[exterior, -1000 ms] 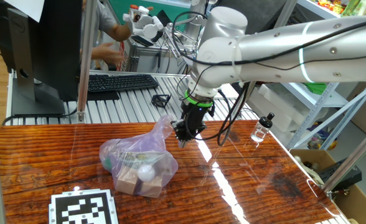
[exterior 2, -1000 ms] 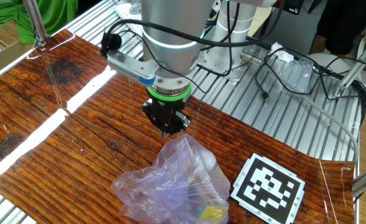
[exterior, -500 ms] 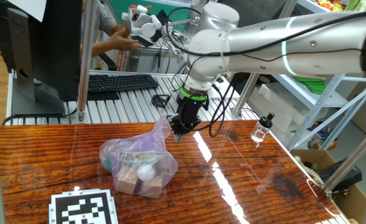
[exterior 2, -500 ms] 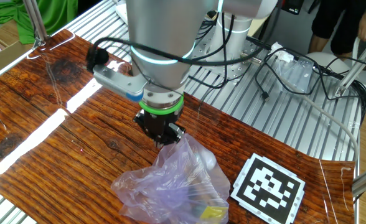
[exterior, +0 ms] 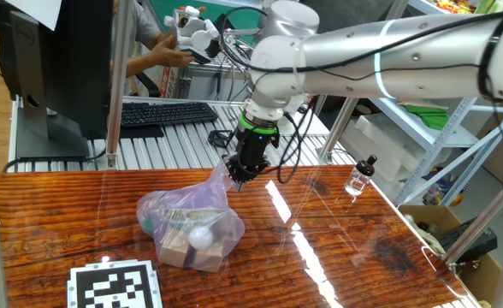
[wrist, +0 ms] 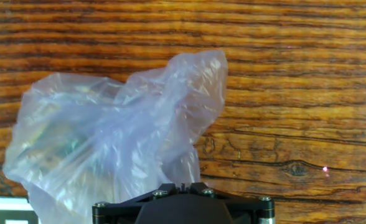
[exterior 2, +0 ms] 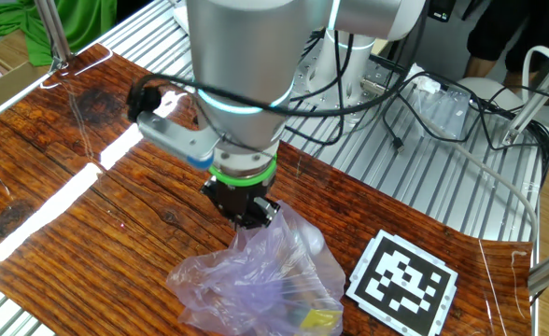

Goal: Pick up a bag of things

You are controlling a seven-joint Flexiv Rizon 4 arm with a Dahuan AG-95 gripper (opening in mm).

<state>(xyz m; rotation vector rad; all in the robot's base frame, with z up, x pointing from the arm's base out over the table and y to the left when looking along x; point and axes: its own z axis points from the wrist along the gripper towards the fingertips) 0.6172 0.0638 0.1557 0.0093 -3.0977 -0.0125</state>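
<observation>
Hand hangs at the raised top of the bag; fingertips hidden in all views, so grip state cannot be told. Bag sits on the wooden worktop, contents blurred: tan blocks, white ball. Marker card in front of it to the left; small bottle well apart, far right.

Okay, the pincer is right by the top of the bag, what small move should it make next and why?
Probably make sure the pincer is open, ease it down a little onto the bag's upright peak and close on it. The pincer hovers at that loose tip in both fixed views, the bag rests on the table, and whether the pincer is open cannot be told.
</observation>
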